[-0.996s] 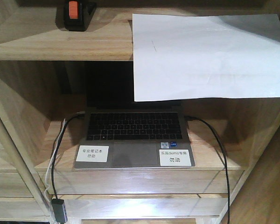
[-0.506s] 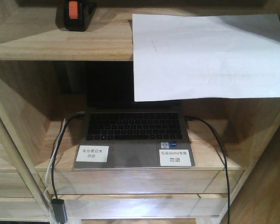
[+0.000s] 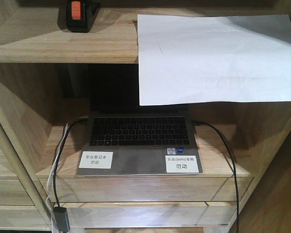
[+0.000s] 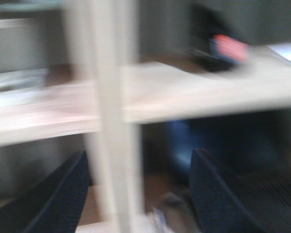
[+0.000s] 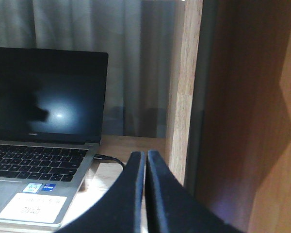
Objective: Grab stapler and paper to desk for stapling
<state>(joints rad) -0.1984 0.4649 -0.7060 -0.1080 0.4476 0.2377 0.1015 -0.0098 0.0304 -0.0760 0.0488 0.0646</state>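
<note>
While front view shows paper, right wrist view shows laptop

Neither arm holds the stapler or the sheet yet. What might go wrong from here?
1. The large white paper sheet overhangs the light-wood shelf edge; a careless pull may drop it onto the open grey laptop.
2. A pale wooden upright stands between the fingers of the open left gripper in the blurred wrist view; it may hit that before the small black orange-patched stapler.
3. The shut right gripper sits near the laptop's black cable and may snag it.
</note>
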